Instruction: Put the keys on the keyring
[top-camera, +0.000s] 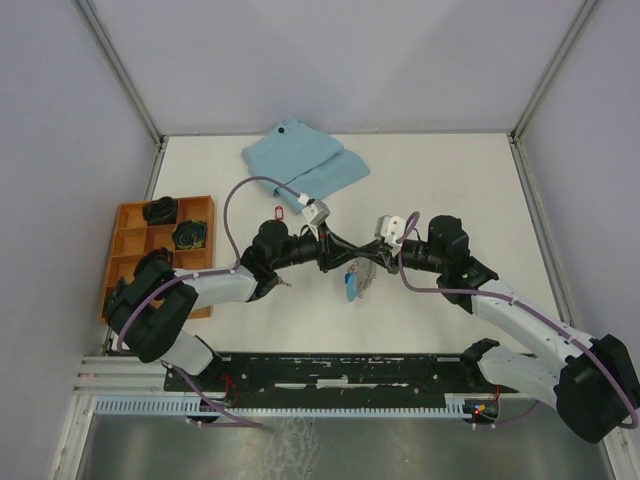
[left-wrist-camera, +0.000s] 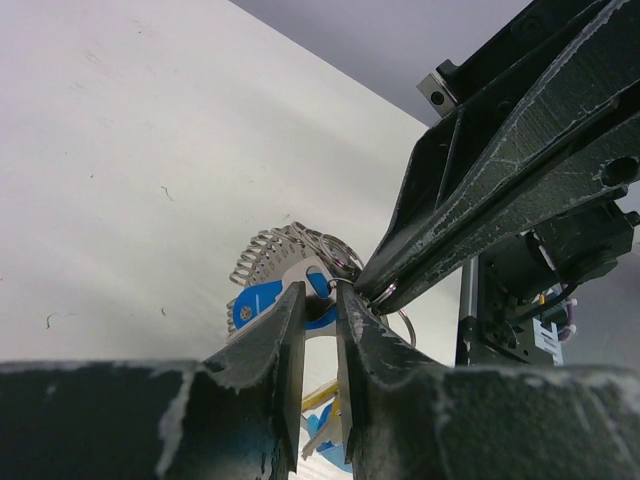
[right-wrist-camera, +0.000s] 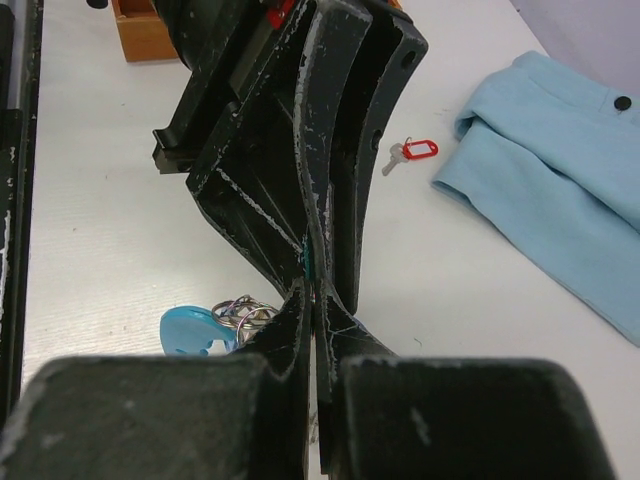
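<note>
So the right gripper (right-wrist-camera: 312, 300) is clamped fully shut, and in the left wrist view its tips have a thin metal ring of the keyring (left-wrist-camera: 285, 250) pinched between them. The left gripper (left-wrist-camera: 320, 295) sits nose to nose with it. Its fingers are only a narrow slit apart, with a bit of green plastic (right-wrist-camera: 305, 262) squeezed in the gap. Too little of it shows to say what it's part of.

The chain loops bunch up right under the two tips, with a blue key tag (left-wrist-camera: 255, 303) hanging against them. Can't tell if the bottom of the bunch touches the bench (top-camera: 450, 180).

Further out, the red-tagged key (right-wrist-camera: 412, 152) lies flat on the bench on its own, well apart from the keyring and close to the edge of the folded light-blue cloth (top-camera: 305, 160) at the back. There's an orange compartment tray (top-camera: 128, 240) way over on the left side, by the left arm's base.
</note>
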